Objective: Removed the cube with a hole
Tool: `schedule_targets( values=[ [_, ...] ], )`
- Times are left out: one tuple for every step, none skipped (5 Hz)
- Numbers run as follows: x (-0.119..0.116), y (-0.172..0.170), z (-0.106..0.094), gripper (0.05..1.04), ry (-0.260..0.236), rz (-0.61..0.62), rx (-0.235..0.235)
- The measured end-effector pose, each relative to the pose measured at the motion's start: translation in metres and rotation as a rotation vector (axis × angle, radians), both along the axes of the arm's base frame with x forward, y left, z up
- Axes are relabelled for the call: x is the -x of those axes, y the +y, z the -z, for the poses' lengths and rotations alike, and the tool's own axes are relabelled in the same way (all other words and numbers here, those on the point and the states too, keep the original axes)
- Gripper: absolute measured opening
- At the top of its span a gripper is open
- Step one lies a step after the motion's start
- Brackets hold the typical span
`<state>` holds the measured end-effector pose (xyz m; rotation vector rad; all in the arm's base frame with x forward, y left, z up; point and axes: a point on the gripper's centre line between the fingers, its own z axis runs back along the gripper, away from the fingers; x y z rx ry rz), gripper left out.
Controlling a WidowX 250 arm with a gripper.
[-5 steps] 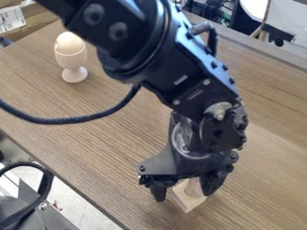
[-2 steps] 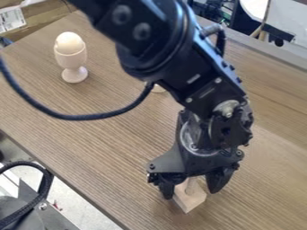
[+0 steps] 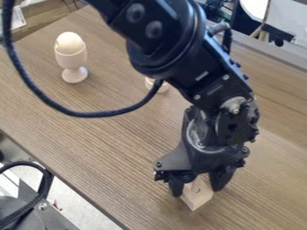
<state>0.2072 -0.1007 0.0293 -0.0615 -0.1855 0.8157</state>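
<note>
The black pincer (image 3: 197,192) hangs down in the near part of the scene, right of the middle, with its two fingers drawn in to the width of a pale wooden cube (image 3: 196,201) and closed on it. One finger is at the cube's left side, the other at its right. The cube's corner points toward the near edge, and a small curved dark mark shows on the wood between the fingers; whether that is the rim of the hole, I can't tell. Nor can I tell if the cube's underside touches the table (image 3: 108,148).

Above the pincer, the black arm (image 3: 180,67) slants up and away to the far edge, left of the middle. A thick black cable (image 3: 90,115) loops from it out to the left and back up to the far left.

Farther back, near the middle, a small round pale piece (image 3: 164,88) sits on the brown wood-grain table, partly behind the cable. At the far left a pale egg cup (image 3: 74,75) stands upright with a cream-coloured egg (image 3: 69,42) in it.

Beyond the table's far left edge is some cardboard (image 3: 45,20); at the far right, a pale panel (image 3: 285,20). At the near left, off the table, a black cord (image 3: 24,162) curves over dark equipment
</note>
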Motion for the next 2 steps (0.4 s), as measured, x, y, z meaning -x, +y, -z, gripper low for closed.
schedule_targets(
  values=[
    [0.0004, 0.0011, 0.0001, 0.573, 0.002, -0.005, -0.006],
    [0.0027, 0.0036, 0.0000, 0.572, 0.014, -0.011, -0.020]
  ],
)
